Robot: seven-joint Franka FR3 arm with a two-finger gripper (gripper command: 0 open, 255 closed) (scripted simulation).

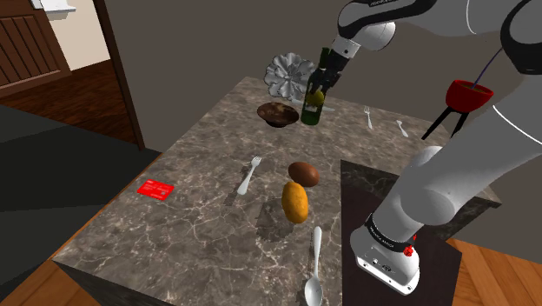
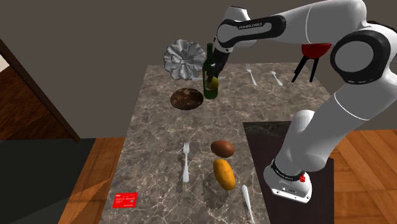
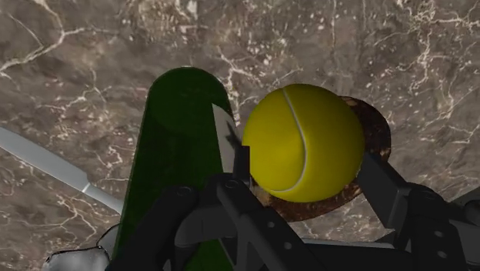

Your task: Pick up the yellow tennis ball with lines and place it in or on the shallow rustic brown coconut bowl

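— Ball (image 3: 304, 142) first: where is it?

— Right between the jaws. The gripper (image 3: 304, 165) holds it, one black finger (image 3: 385, 185) pressed on each side. It is up off the table (image 3: 92, 61).

— So the picking up is done?

— I think so. Now comes the carrying part, over to the bowl (image 3: 375, 131).

— Where is the bowl?

— Below the jaws, past the ball. Its brown rim peeks out from behind the ball on one side, so I think the jaws are not quite over its middle.

— What is that green thing?

— A bottle (image 3: 177, 131). It stands just beside the jaws, very near one finger.

— What should come next?

— Slide a bit away from the bottle until the bowl sits right under the ball. Then go down low and let the jaws open. The bowl is shallow, so a drop from high up could make the ball bounce out. And a bump could tip the bottle.
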